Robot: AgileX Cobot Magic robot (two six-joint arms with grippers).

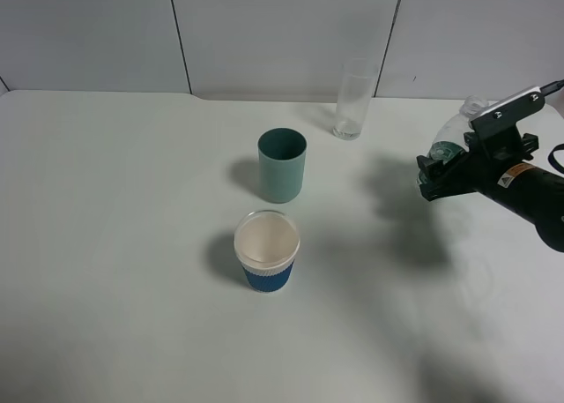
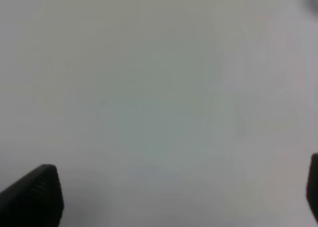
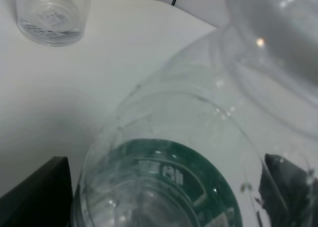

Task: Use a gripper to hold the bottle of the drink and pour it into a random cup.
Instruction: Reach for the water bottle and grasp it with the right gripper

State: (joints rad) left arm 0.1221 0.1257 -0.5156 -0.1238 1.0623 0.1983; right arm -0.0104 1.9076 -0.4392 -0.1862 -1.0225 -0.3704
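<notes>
My right gripper [image 1: 438,167] is shut on the bottle [image 1: 451,144], a clear plastic one with a dark green label, and holds it tilted above the table at the right. In the right wrist view the bottle [image 3: 189,152] fills the space between my black fingers [image 3: 39,197]. The tall clear glass [image 1: 355,99] stands at the back, to the left of and beyond the bottle; its base shows in the right wrist view [image 3: 49,13]. My left gripper [image 2: 174,197] is open over bare table, with only its fingertips [image 2: 35,197] showing.
A teal-green cup [image 1: 282,165] stands mid-table. A blue paper cup with a white rim [image 1: 267,250] stands in front of it. The white table [image 1: 106,244] ends at a white panel wall behind the glass.
</notes>
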